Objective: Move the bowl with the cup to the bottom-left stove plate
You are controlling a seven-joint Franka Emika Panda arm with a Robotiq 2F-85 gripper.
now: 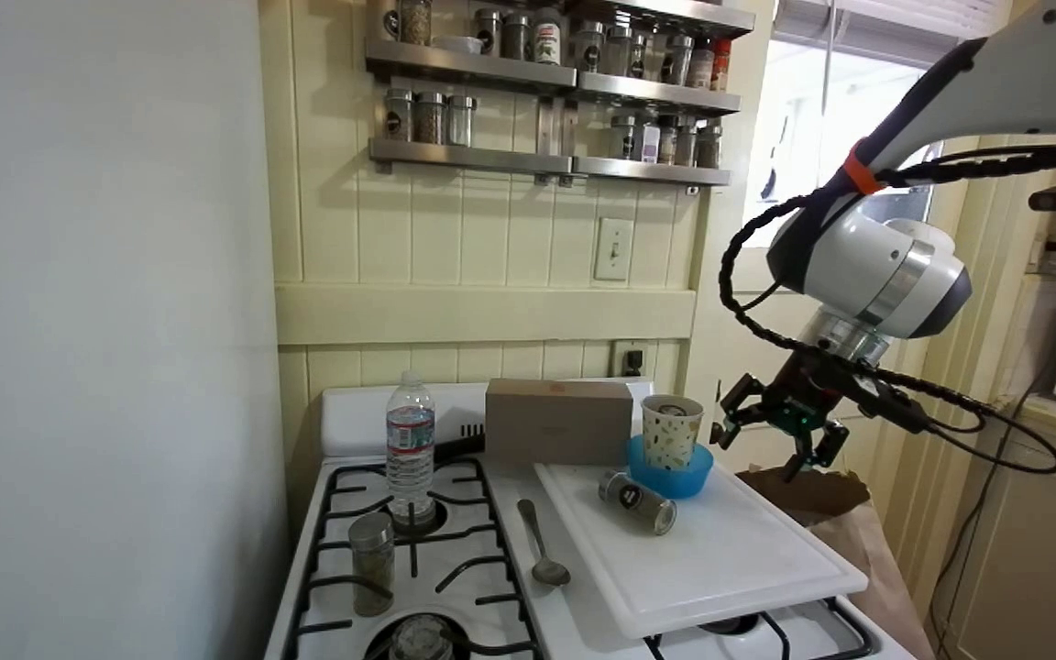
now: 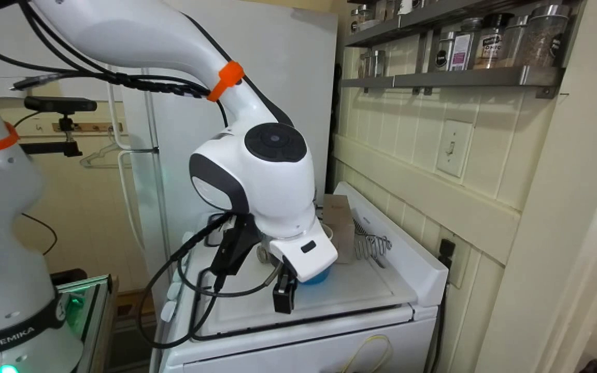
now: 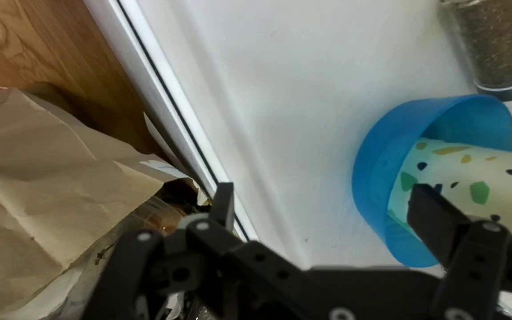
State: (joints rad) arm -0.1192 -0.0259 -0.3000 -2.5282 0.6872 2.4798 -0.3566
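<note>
The blue bowl (image 1: 675, 483) sits on a white board over the right side of the stove. The cream speckled cup (image 1: 672, 435) stands upright inside it. In the wrist view the bowl (image 3: 374, 164) and cup (image 3: 469, 169) are at the right. My gripper (image 1: 755, 451) is open and empty, tilted, beside and apart from the bowl. In the wrist view the gripper (image 3: 322, 195) has one finger in front of the bowl and cup and one over the board's edge. The near left burner (image 1: 383, 640) is cut by the frame, with a glass object over it.
A spice jar (image 1: 636, 502) lies beside the bowl on the white board (image 1: 720, 568). A spoon (image 1: 542, 559), bottle (image 1: 411, 449), upright jar (image 1: 371, 564) and cardboard box (image 1: 558, 422) stand or lie around. A paper bag (image 3: 38, 191) is beyond the stove's side edge.
</note>
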